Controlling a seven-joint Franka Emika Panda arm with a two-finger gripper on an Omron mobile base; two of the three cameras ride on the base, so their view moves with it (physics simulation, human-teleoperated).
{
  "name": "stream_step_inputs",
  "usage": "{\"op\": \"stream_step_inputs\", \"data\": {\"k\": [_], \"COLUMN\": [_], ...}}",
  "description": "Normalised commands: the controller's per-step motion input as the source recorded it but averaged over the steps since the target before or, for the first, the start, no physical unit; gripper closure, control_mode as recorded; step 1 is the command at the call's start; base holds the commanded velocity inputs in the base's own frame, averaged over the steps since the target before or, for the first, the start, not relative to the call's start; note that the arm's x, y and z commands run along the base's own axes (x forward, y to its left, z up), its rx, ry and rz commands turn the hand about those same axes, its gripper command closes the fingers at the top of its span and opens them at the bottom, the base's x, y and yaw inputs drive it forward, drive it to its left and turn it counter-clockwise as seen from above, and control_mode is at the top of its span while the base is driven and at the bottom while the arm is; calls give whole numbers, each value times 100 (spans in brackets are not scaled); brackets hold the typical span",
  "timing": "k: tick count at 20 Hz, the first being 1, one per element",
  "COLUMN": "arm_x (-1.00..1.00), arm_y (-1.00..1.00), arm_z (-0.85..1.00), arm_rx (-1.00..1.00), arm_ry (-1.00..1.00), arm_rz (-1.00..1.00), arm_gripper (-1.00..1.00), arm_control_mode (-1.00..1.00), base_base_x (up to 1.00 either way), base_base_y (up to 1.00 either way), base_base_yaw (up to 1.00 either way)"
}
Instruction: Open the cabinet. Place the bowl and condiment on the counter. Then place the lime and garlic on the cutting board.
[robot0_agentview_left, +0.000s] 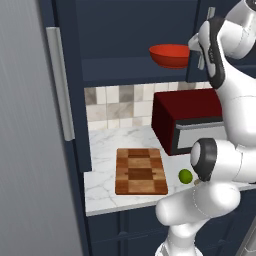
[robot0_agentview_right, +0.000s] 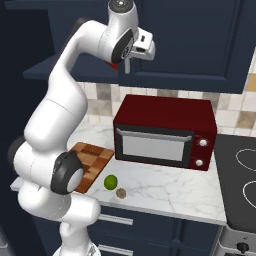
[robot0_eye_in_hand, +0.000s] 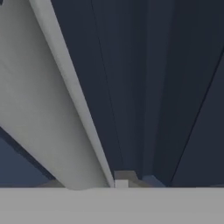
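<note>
My gripper (robot0_agentview_right: 128, 64): jaws pressed together on long silver bar handle (robot0_eye_in_hand: 65, 113) of dark navy panelled cabinet (robot0_agentview_right: 200, 40);
Glossy red bowl (robot0_agentview_left: 170, 55): on the cabinet shelf, just beside my gripper

My arm (robot0_agentview_right: 55, 125) is built of glossy white, rounded link shells, with dark grey to black discs and bands at its joints. My hand (robot0_agentview_right: 141, 46) is a boxy white block; I make out no cables, screws or markings.

text: none legible | labels/brands: none — microwave (robot0_agentview_right: 165, 132) front blank | numbers/signs: none
</note>
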Motion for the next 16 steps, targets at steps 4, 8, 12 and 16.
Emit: {"op": "stream_step_inputs", "data": {"k": [4, 8, 12, 16], "arm_x": [0, 0, -1, -20], "arm_y": [-44, -63, -92, -100], "arm_z": [0, 0, 0, 0], "arm_rx": [0, 0, 0, 0], "arm_ry": [0, 0, 0, 0], "arm_rz": [-10, -13, -13, -9], "arm_gripper": [100, 100, 100, 100], "arm_control_mode": [-100, -100, -100, -100], "base_base_x": [0, 0, 0, 0], "base_base_y": [0, 0, 0, 0], "base_base_yaw": [0, 0, 0, 0]}}
